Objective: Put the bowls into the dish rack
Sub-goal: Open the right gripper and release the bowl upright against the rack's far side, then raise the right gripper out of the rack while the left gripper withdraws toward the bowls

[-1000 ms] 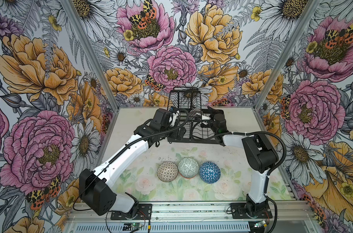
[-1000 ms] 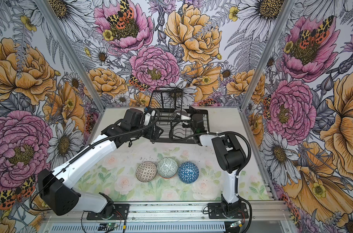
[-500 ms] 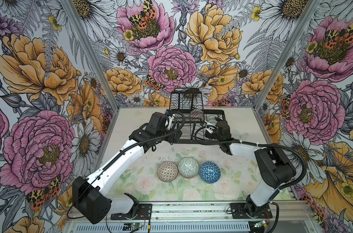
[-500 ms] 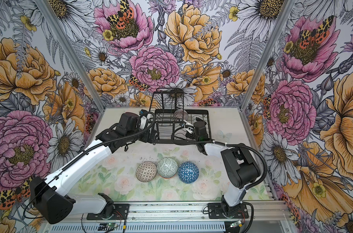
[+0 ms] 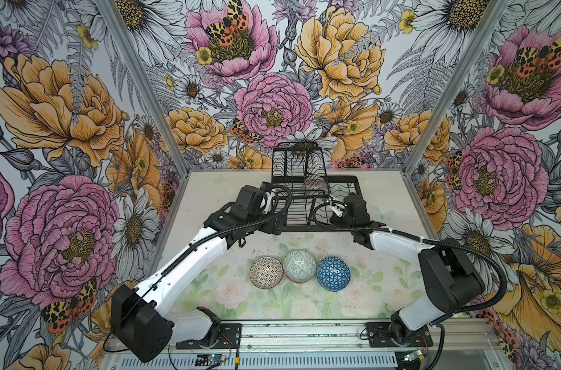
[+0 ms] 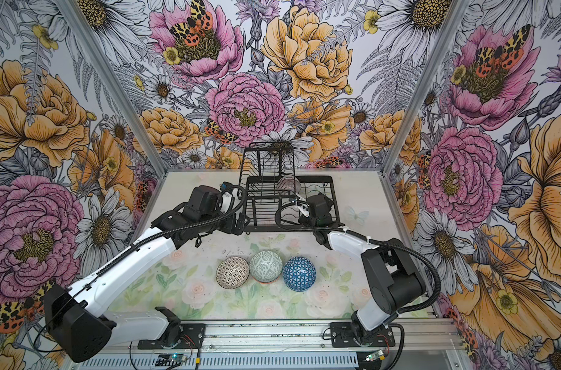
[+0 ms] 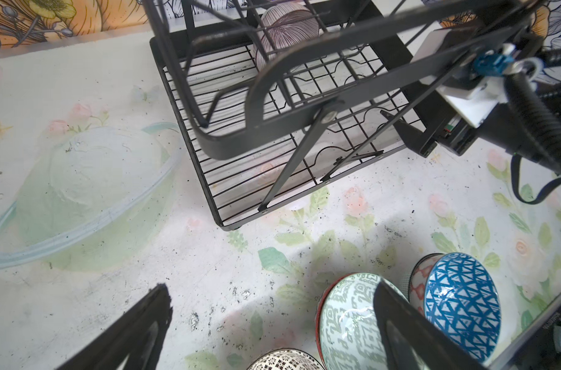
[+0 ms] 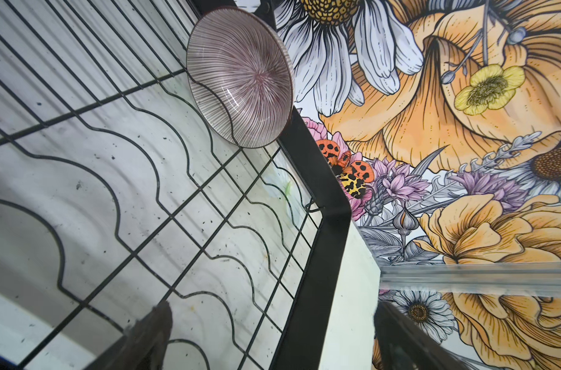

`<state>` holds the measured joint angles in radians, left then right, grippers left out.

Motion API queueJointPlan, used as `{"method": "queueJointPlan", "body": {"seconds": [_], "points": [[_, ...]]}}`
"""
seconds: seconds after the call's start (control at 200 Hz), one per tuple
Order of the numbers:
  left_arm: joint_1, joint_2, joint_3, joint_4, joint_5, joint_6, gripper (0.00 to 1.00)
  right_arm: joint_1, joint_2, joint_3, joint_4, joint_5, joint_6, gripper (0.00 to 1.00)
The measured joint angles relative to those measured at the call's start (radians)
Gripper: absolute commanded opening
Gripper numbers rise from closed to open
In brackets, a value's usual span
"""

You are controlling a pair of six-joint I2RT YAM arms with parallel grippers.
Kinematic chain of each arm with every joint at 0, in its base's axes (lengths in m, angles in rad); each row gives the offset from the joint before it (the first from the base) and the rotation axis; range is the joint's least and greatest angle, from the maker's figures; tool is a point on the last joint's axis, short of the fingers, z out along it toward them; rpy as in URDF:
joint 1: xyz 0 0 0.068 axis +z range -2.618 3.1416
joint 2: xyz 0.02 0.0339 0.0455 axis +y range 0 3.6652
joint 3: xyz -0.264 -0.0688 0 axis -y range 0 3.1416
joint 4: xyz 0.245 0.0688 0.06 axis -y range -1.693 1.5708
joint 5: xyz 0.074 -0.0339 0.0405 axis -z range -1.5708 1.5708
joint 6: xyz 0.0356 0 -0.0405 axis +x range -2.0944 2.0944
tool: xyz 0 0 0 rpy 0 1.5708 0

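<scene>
Glazed ceramic, matt black metal
Glossy pink-lined bowl (image 8: 240, 77) in matt black wire dish rack (image 8: 324, 256); shiny glazed blue-triangled bowl (image 7: 461, 307) on scuffed, speckled printed tabletop (image 7: 80, 288)

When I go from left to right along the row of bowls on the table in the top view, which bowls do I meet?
black-and-white dotted bowl → grey-green patterned bowl → blue-triangled bowl
</scene>
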<state>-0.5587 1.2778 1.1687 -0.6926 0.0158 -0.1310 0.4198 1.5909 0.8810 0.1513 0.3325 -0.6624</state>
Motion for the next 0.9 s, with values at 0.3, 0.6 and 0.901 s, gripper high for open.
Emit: {"method": "queueJointPlan", "body": {"seconds": [0.3,0.6,0.901], "points": [[0.000,0.000,0.000,0.000,0.000,0.000,0.99,0.026,0.042,0.100,-0.111,0.028,-0.011,0.99],[0.005,0.000,0.000,0.000,-0.001,0.000,0.99,0.066,0.106,0.211,-0.189,0.038,-0.031,0.99],[0.019,-0.002,0.000,0.000,0.000,0.001,0.99,0.067,0.114,0.218,-0.194,0.068,-0.037,1.00]]}}
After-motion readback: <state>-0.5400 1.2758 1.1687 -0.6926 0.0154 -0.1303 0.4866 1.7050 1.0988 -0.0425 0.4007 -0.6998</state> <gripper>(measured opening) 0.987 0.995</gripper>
